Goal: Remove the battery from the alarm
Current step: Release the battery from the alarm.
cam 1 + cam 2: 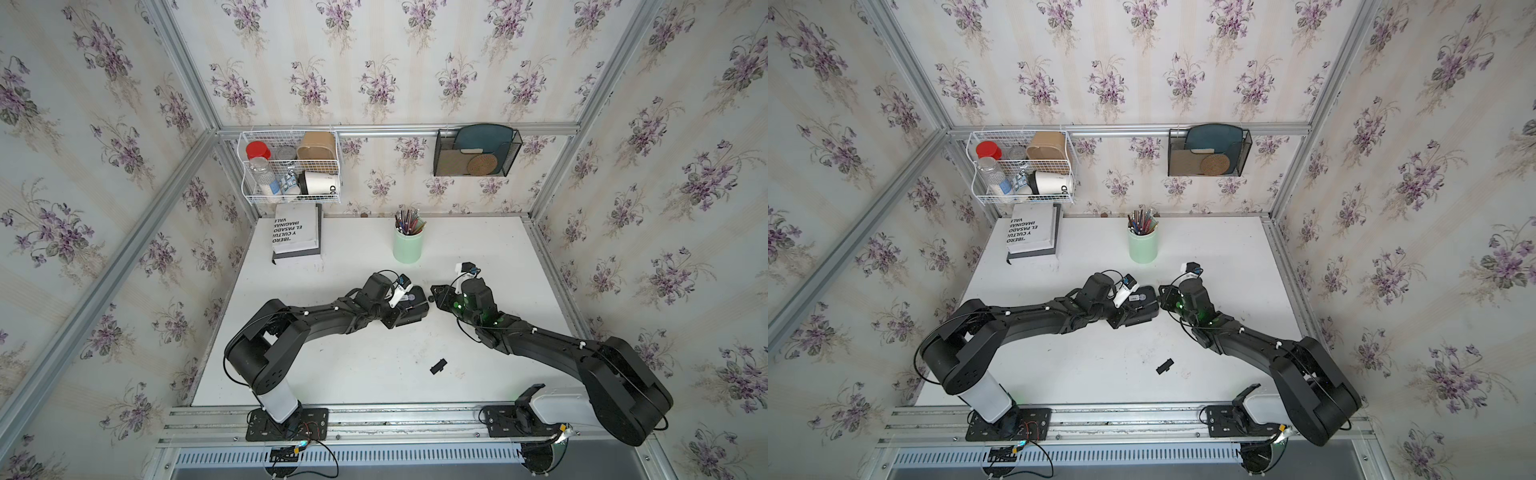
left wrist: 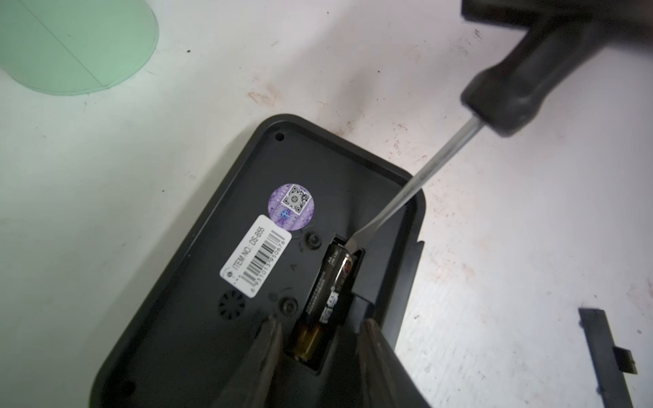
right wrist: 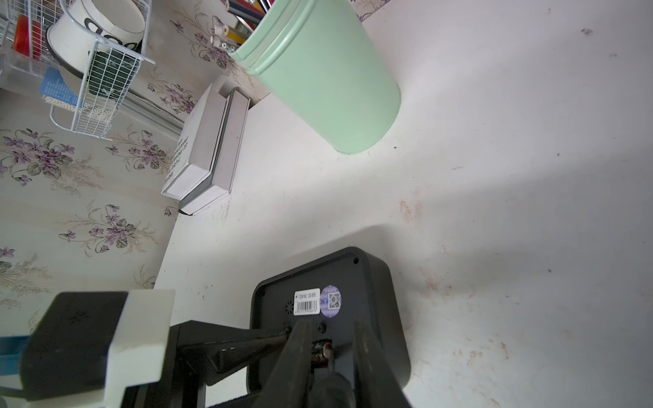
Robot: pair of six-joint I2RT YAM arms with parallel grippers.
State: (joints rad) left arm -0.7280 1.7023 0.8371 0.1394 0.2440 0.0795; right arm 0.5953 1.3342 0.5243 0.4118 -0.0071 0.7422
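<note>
Straddling battery (image 2: 332, 286) gold end, left gripper (image 2: 321, 323) jaws part-open, gripping nothing. Battery sits in open bay of face-down alarm (image 2: 198, 318). Flat screwdriver (image 2: 441, 159) tip wedged at its far end, handle clamped in right gripper (image 3: 332, 328). Risk: tip slips off rounded cell; alarm skids if not pinned; cell pops out, rolls away.

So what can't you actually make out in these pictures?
Dial of the rounded black plastic alarm: it lies face down in every view.
Small black, gold-ended cylinder battery: in both top views the black left arm covers it.
Flat black plastic cover piece: cut off by the left wrist view's edge.
Black-handled metal screwdriver: handle end blurred and cut off, left wrist view.
</note>
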